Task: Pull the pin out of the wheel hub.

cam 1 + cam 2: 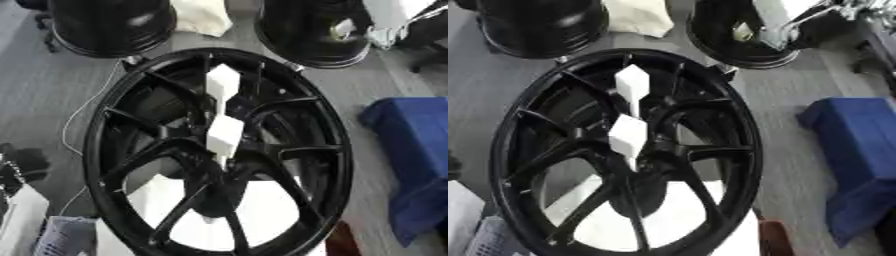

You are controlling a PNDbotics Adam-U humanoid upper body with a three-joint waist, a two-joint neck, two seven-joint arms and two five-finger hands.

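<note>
Both of your hands are in view, at the edges. Two white block-headed pins point(224, 137) stand at the center of the black wheel point(337, 165), long axes pointing up toward you. Neither arm looks nearer.

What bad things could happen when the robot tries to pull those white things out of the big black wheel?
Both hands show at the edges of the view. The two white pins stand close together near the wheel hub, so reaching for one might knock the other. The black spokes crowd around them and could snag fingers. A thin white cable lying beside the rim might catch.
</note>
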